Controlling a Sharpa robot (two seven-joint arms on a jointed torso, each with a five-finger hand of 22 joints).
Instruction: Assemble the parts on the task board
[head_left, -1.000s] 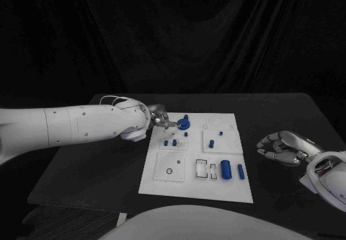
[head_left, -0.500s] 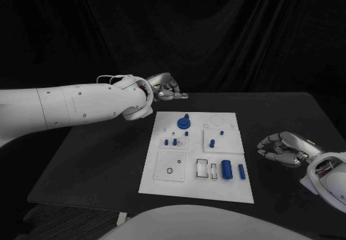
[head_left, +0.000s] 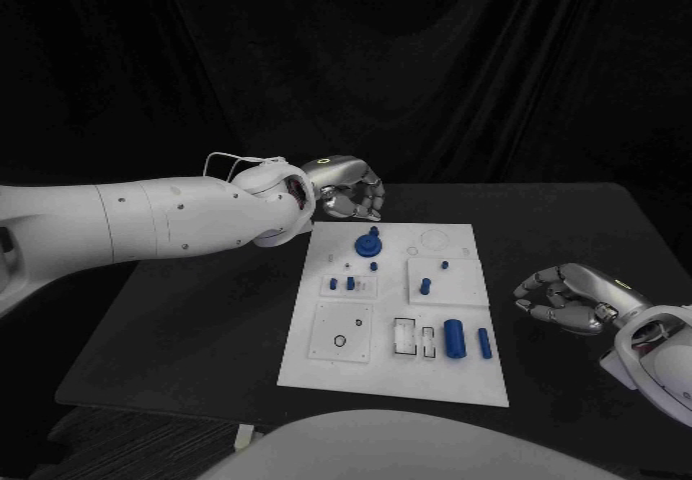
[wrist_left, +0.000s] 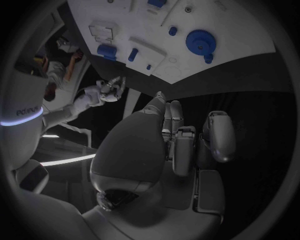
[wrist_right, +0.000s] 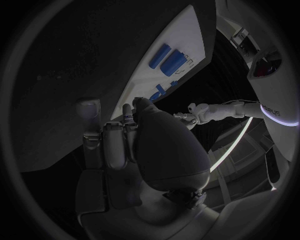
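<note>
Left hand (head_left: 349, 190) lifted off board (fingers curled).

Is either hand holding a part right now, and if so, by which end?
Nothing is held. The left hand hangs past the task board's far edge with fingers curled on nothing; the right hand, beside the board, is curled in and empty too.

A black table (head_left: 202, 330) carries one white board (head_left: 329, 375) near its middle (small blue pieces sit on the board), its long side running from six toward twelve o'clock.
</note>
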